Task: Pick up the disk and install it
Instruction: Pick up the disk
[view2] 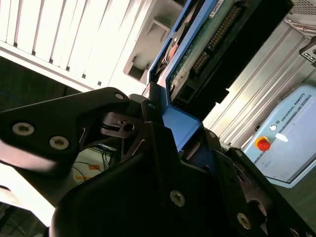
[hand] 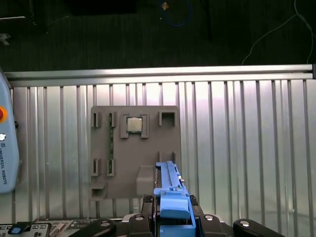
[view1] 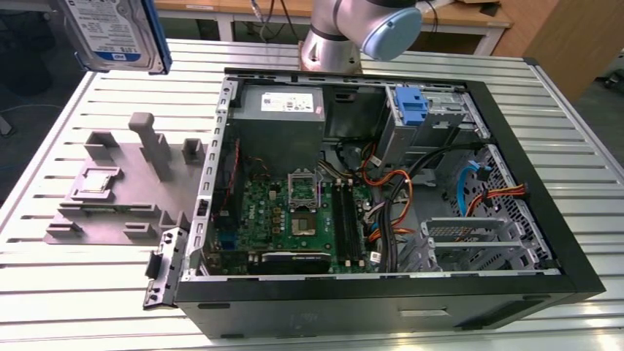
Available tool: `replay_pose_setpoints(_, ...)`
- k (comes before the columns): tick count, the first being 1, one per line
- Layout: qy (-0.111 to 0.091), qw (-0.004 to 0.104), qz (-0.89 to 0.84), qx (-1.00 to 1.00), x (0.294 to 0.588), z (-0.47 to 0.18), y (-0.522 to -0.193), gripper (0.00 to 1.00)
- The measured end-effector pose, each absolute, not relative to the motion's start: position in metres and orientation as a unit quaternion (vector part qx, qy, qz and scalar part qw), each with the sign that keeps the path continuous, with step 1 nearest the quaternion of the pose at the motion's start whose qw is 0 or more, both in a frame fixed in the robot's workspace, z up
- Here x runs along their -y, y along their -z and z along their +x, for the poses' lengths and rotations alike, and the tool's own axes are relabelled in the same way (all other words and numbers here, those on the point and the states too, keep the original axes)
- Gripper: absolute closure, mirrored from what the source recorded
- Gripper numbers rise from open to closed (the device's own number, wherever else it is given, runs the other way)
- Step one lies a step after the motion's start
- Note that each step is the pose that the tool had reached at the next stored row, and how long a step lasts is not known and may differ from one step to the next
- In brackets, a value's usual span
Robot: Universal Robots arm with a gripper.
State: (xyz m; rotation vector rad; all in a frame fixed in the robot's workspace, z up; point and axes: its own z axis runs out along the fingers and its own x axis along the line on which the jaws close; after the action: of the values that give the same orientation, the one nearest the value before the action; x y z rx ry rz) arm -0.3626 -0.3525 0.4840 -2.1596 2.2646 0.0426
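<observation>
A robot arm carries a hard drive above a workbench beside an open desktop computer. The step in hand appears to be carrying the disk (view1: 112, 33) toward the open computer case (view1: 546, 219). Doing it well likely means keeping the clamp firm on the narrow end, holding the drive steady so its blue rails stay square, and passing clear of the case's black wall and the loose orange cables (view1: 390, 190) inside. In the exterior view the disk hangs high in the air at that view's far left, label facing the camera, well apart from the case and above the slatted metal table (view1: 58, 292). In the first wrist view its blue rail (hand: 170, 190) sits over the grey fixture plate (hand: 148, 148), which holds a small square processor chip (hand: 134, 125). The gripper (view2: 165, 116) is clamped tight on 1 end of the disk, its black fingers pressing either side of the blue rail, and the drive's green circuit board and connector pins (view2: 217, 34) stick out beyond them.
</observation>
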Motion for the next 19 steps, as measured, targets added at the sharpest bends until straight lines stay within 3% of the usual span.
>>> replay_pose_setpoints(19,-0.014,0.006,-0.690,-0.724,0.352,-0.343,-0.484,0.63)
